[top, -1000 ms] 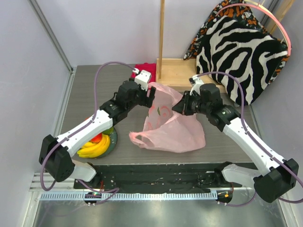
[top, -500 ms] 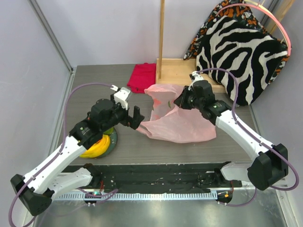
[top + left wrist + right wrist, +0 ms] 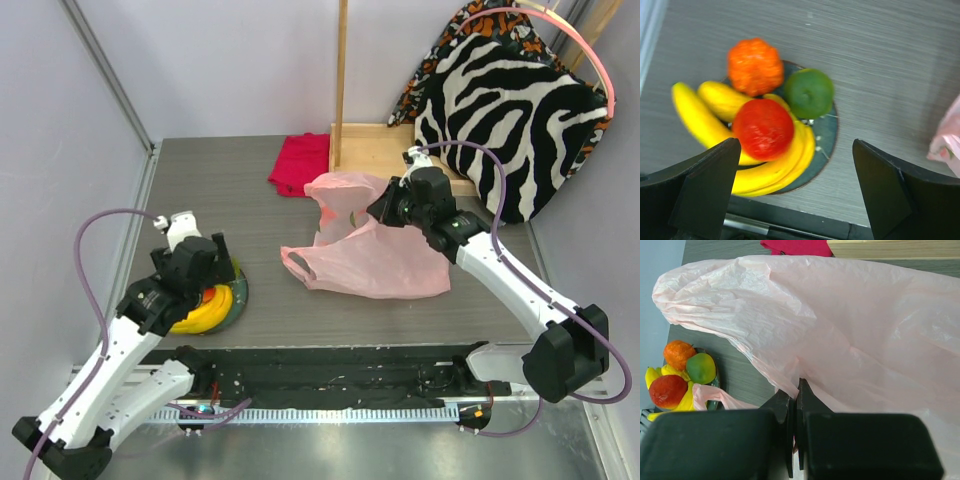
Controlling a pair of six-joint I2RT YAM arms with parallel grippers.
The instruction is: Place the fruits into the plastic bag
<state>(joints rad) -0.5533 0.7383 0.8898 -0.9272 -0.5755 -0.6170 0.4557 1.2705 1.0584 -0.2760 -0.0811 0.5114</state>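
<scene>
The left gripper (image 3: 795, 144) hung over the grey-blue plate (image 3: 828, 134) with its jaws spread wide and nothing between them. In the left wrist view the red fruit (image 3: 763, 129) lay straight below, a little toward 9 o'clock of the midpoint between the fingers. The orange fruit (image 3: 755, 66) lay at 12 o'clock of the red one and the green fruit (image 3: 809, 93) at 2 o'clock. The banana bunch (image 3: 767, 172) curved under the red fruit, its long axis running roughly from 10 o'clock to 4 o'clock, skewed to the line between the jaws.

By count: 1 bunch of bananas and 3 round fruits, all on 1 plate, none in the bag.

The pink plastic bag (image 3: 375, 262) lay on the table (image 3: 230, 190) at 3 o'clock of the plate in the top view, well apart from it. The right gripper (image 3: 794, 402) was pinched shut on a fold of the bag's film at its far side, lifting that part.

The left arm was clearly the nearer to the fruit. The coming pick probably turned on a straight descent onto the red fruit, then a carry toward 3 o'clock.

1 magenta cloth (image 3: 300, 163) lay at 10 to 11 o'clock of the bag, untouched.
</scene>
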